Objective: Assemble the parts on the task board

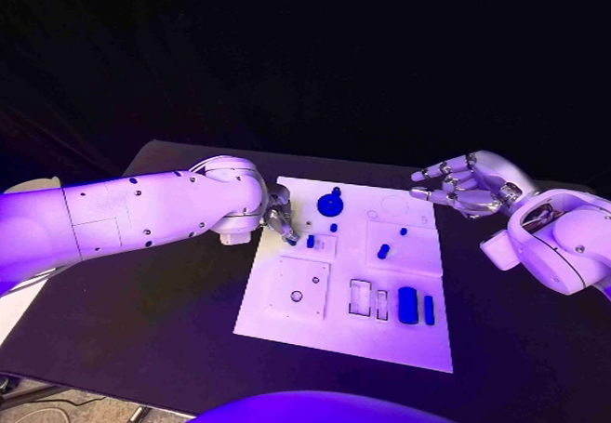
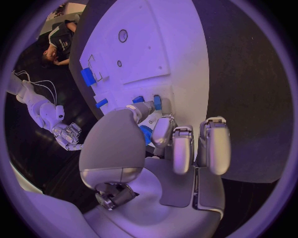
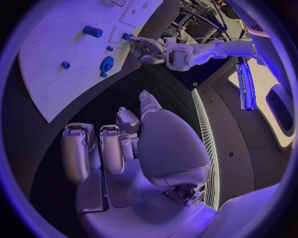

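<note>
Blue plastic by the look of it: small rigid parts, light, probably slick, so they'd squirt out of a loose pinch. The peg [image 2: 157, 102] by the left fingertips looks best pinched across its short sides, near the top, kept upright.

Peg sits near the board's [image 1: 278, 313] left edge, in its far half. Left hand [image 1: 280, 219] is right over it, fingers [image 2: 163, 130] curled down toward it; it is pinched between the fingertips.

Other parts on the board: round knob [image 1: 330, 204] at the far end, best taken by its rim; small pegs [image 1: 383, 252] mid-board; a long bar [image 1: 407, 304] and a thin bar [image 1: 429, 310] by the near slots, take those across the narrow width. All small, easy to tip or knock.

Right hand [image 1: 461, 182] hovers off the board's far right corner over the desk [image 1: 179, 356], fingers loosely spread, holding nothing.
</note>
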